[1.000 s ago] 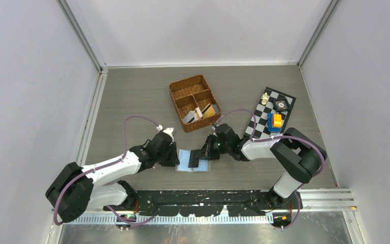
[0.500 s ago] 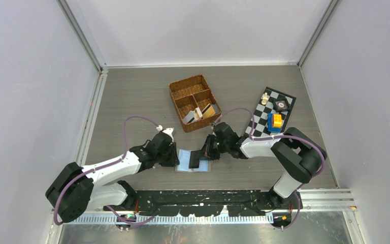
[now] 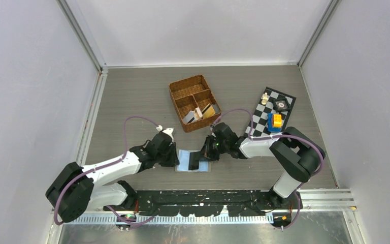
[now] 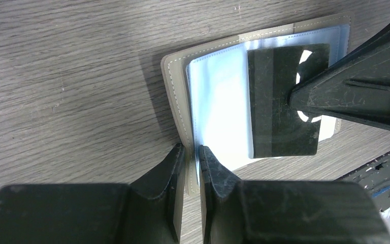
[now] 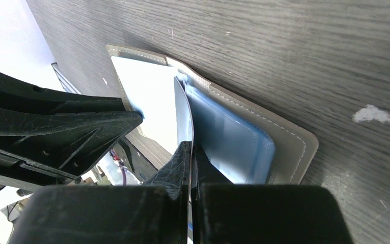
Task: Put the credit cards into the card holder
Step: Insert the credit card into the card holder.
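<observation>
At left, the left hand (image 4: 191, 151) is clamped on the edge of the open card holder (image 4: 175, 91) lying on the surface (image 4: 56, 76) between the arms; rightward, the right hand (image 5: 189, 148) pinches a dark credit card (image 4: 279, 117) over its blue sleeves (image 4: 218, 117). Insertion looks underway: next the card's edge must find a sleeve mouth. Against a second ago, the right hand sits barely leftward.

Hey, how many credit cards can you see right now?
4. A dark card is pinched in the right gripper over the open card holder; a grey card, white card and gold card stand in the wicker basket. Others may be hidden behind them.
</observation>
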### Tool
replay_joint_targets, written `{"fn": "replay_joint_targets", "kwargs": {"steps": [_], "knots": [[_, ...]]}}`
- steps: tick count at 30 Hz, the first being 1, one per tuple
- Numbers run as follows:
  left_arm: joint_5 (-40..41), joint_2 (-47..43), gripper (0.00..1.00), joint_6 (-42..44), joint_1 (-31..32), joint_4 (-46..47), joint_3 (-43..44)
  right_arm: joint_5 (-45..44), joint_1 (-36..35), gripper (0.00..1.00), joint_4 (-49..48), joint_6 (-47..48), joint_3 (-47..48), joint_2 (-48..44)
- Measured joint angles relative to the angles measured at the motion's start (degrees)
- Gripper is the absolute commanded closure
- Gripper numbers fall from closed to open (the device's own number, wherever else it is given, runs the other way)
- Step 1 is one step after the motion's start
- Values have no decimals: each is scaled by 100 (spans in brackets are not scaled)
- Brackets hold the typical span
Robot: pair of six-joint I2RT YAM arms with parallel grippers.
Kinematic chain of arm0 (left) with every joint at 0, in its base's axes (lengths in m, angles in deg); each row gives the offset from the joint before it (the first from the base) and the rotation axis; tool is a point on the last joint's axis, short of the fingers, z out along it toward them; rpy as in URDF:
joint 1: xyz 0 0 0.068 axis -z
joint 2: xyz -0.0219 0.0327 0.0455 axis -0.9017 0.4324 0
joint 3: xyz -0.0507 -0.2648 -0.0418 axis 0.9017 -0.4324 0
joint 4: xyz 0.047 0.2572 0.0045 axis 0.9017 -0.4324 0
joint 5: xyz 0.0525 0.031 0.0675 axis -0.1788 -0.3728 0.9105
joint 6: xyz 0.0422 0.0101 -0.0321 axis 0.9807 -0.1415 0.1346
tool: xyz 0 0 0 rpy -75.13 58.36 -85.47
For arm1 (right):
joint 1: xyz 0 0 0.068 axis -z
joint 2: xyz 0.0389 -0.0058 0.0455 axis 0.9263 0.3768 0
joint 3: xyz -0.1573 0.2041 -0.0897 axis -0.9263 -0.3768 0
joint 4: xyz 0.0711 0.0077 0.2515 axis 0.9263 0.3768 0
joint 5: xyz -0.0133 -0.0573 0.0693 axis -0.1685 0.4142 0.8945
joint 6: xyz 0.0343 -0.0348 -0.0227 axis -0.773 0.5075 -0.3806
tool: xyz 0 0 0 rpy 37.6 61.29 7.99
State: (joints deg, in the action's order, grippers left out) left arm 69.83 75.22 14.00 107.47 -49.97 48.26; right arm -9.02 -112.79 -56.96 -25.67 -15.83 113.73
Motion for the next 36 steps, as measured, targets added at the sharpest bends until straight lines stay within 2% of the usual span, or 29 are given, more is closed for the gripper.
{"fn": "replay_joint_targets", "kwargs": {"steps": [21,24,30,36], "knots": [[0,15,82,15,-48,-26,-39,299,-9,99,-984,-393,9,632],[-2,33,82,15,-48,-17,-42,350,-26,89,-1067,-431,66,748],[-2,39,82,13,-57,-13,-44,343,-48,64,-990,-433,149,758],[-94,42,82,-11,-74,144,-83,-52,-125,52,-275,-234,245,317]]}}
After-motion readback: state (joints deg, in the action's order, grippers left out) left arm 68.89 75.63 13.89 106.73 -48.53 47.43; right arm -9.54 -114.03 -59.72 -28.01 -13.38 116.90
